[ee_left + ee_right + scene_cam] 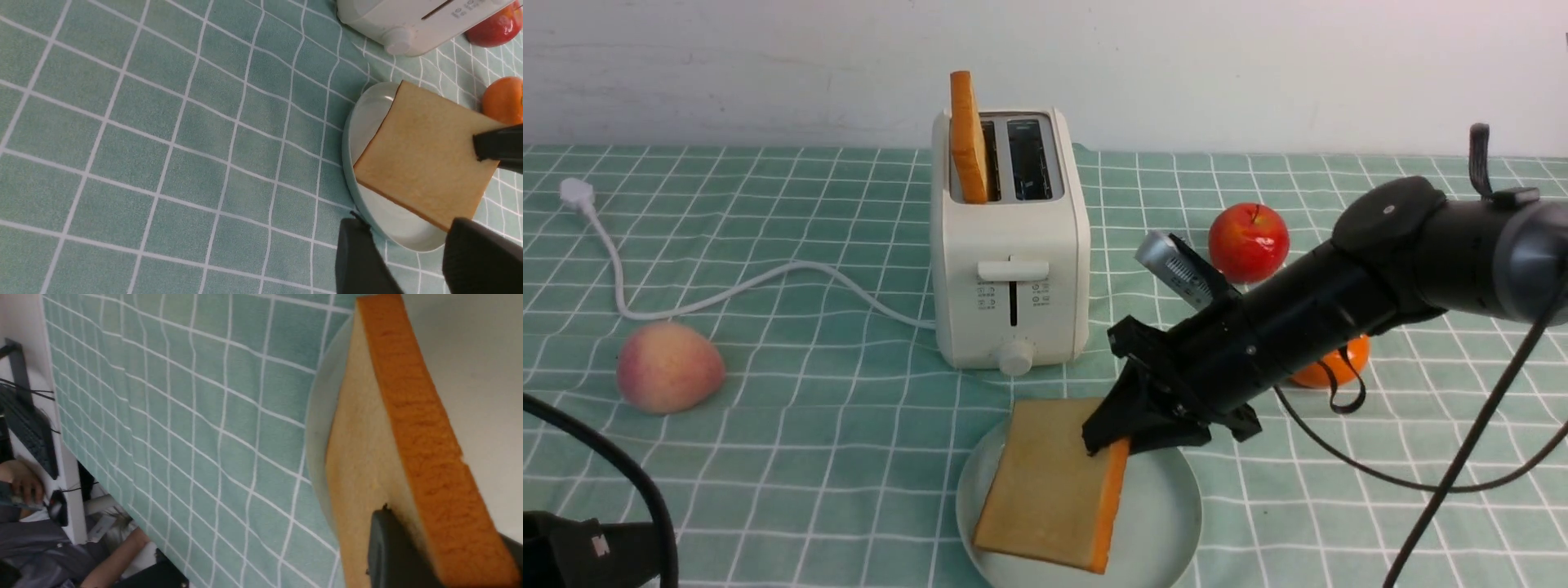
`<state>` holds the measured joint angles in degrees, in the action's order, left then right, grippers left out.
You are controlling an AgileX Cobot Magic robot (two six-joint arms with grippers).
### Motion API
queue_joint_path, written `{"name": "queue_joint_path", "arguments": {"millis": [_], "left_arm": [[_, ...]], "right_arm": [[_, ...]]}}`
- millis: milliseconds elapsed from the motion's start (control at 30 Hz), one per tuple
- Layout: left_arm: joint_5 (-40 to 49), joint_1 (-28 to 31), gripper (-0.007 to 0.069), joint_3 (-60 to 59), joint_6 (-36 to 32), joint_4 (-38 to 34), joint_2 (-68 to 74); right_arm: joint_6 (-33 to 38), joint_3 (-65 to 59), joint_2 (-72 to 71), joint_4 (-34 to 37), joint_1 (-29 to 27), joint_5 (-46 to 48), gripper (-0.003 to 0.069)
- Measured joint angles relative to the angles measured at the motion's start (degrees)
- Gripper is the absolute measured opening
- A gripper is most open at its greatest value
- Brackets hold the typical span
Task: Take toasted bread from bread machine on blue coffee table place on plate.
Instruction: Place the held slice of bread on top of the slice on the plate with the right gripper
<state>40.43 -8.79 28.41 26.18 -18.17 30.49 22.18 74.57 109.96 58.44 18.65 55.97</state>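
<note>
The cream-white bread machine (1010, 269) stands on the teal grid cloth of the coffee table (809, 457). One slice of toasted bread (968, 139) stands upright in its left slot; the right slot is empty. My right gripper (1115, 437) is shut on the crust edge of the second slice (1049, 482) and holds it tilted over the pale plate (1168, 523). I cannot tell if its low end touches the plate. The right wrist view shows the slice (380, 457) between the fingers (392, 547). My left gripper (408, 232) is open and empty above the table, well to the left of the plate.
A red apple (1248, 242) and an orange (1331, 363) lie right of the toaster, behind my right arm. A peach (668, 367) lies at the left. The white cord (727, 290) runs from the toaster to its plug (576, 194). A wall stands behind the table.
</note>
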Motion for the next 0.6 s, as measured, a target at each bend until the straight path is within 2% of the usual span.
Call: {"name": "queue_joint_path", "arguments": {"millis": [100, 133, 233, 367, 533, 600], "left_arm": [[-0.56, 0.0, 0.0353, 0.0, -3.14, -2.39, 0.0], [-0.56, 0.0, 0.0356, 0.0, -3.54, -2.39, 0.0], [-3.46, 0.0, 0.0372, 0.0, -13.62, -8.82, 0.3], [-7.82, -0.04, 0.0375, 0.76, -25.26, -15.87, 2.79], [-7.48, -0.04, 0.0393, 6.91, -29.08, -16.83, 10.54], [-5.91, -0.04, 0.0398, 14.54, -29.54, -17.06, 18.08]], "right_arm": [[1.42, 0.0, -0.12, -1.7, -0.06, -1.34, 0.0325], [1.42, 0.0, -0.14, -1.77, -0.11, -1.43, 0.0334], [4.37, 0.0, -1.05, -3.86, -0.5, -1.67, 0.0484], [5.35, 0.0, -4.71, -7.86, -1.9, -1.61, 0.0592], [3.97, 0.0, -9.84, -14.42, -4.22, -1.04, 0.0619], [2.44, 0.0, -14.37, -19.18, -5.07, -0.92, 0.0608]]}}
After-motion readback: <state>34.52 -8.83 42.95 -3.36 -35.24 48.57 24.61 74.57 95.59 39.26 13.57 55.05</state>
